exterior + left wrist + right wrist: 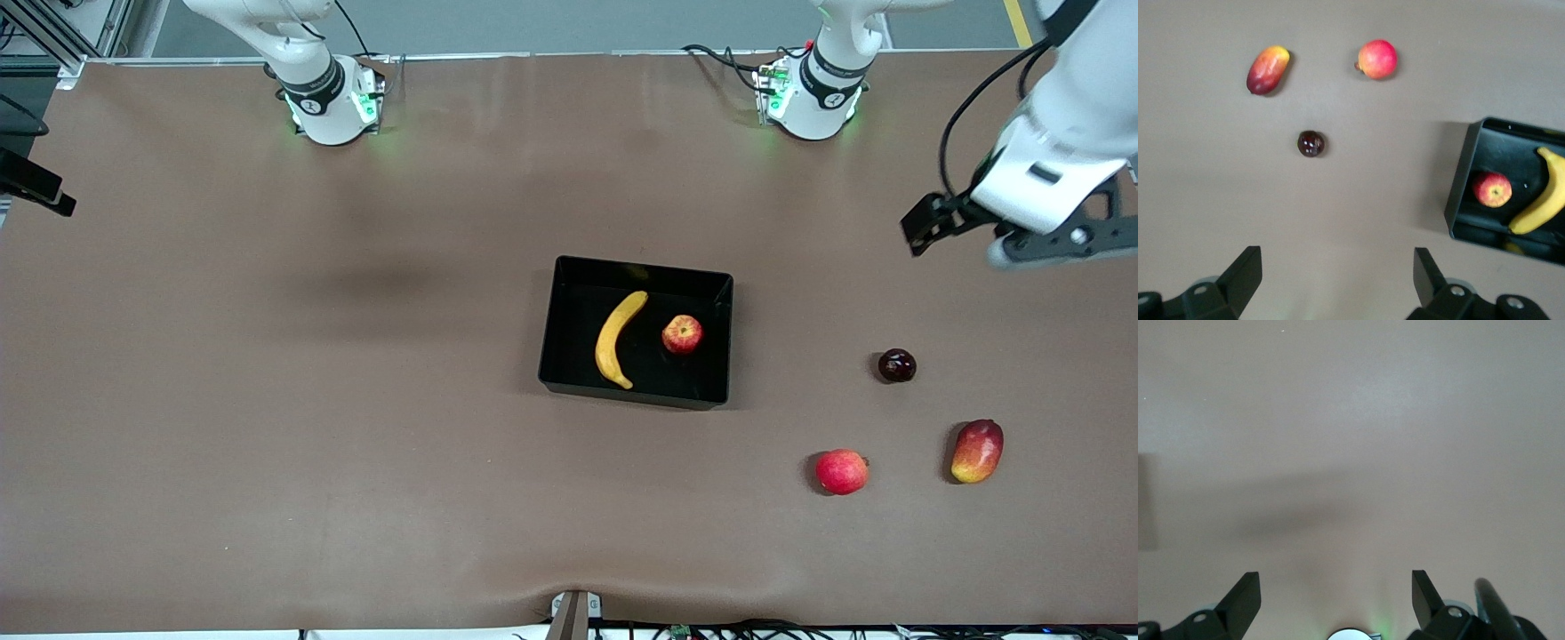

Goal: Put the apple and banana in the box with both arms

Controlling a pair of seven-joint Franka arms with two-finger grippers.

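Observation:
The black box (569,267) stands at the table's middle. The yellow banana (615,340) lies in it, toward the right arm's end. The red apple (682,334) sits in it beside the banana. The left wrist view also shows the box (1461,187), apple (1492,190) and banana (1541,207). My left gripper (925,222) hangs high over bare table at the left arm's end, open and empty (1337,263). My right gripper (1335,583) is open and empty over bare table near its own base; its fingers just show at the left edge of the front view.
Toward the left arm's end lie a dark plum (897,365) (1311,143), a pinkish-red round fruit (841,471) (1377,59) and a red-yellow mango (977,451) (1267,69), all nearer the front camera than the box's middle.

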